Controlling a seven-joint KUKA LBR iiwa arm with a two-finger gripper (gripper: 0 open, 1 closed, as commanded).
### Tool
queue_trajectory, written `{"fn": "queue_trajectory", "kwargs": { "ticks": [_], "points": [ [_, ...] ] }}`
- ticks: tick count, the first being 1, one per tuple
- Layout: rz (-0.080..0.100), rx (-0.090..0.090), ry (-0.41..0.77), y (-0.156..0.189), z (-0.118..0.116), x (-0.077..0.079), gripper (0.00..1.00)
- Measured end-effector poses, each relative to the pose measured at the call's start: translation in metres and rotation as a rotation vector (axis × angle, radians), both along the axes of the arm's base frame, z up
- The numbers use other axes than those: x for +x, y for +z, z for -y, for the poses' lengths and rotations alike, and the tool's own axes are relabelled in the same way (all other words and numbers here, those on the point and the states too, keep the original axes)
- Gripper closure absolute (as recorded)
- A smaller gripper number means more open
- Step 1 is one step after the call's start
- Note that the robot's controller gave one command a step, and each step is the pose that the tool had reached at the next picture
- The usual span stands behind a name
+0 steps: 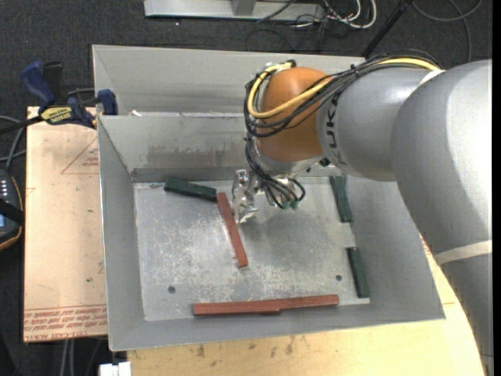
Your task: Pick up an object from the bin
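Reaching in from the right, the grey arm carries an orange cover looped with yellow and black cables, and these hide much of the back wall of the bin. Below the cover, the gripper hangs low over the rear middle of the bin floor. It stands at the upper end of a slanted red-brown stick, which runs from there down toward the centre of the floor. Wiring and metal parts crowd the gripper's tip, so whether it is spread or closed cannot be told, nor whether it touches the stick.

A dark green stick lies just left of the gripper, near the back wall, with its right end close to the top of the red-brown stick. A long red-brown strip lies along the front edge of the floor. Two more green sticks lie at the right side: the upper one is partly covered by the arm, and the lower one lies against the right wall.

Dark capital letters mark the arm's shell beside the cover, but they are cut off and cannot be read as a word.
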State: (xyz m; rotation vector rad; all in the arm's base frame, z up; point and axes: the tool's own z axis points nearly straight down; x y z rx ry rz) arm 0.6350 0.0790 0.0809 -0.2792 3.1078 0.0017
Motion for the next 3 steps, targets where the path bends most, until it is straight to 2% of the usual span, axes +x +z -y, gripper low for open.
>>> {"fn": "queue_trajectory", "kwargs": {
  "ticks": [1,3],
  "points": [
    [0.0,0.001,0.001,-0.0021,-0.0007,-0.0011,0.0],
    [-0.001,0.001,0.004,-0.002,-0.0009,-0.0011,0.0]
  ]
}}
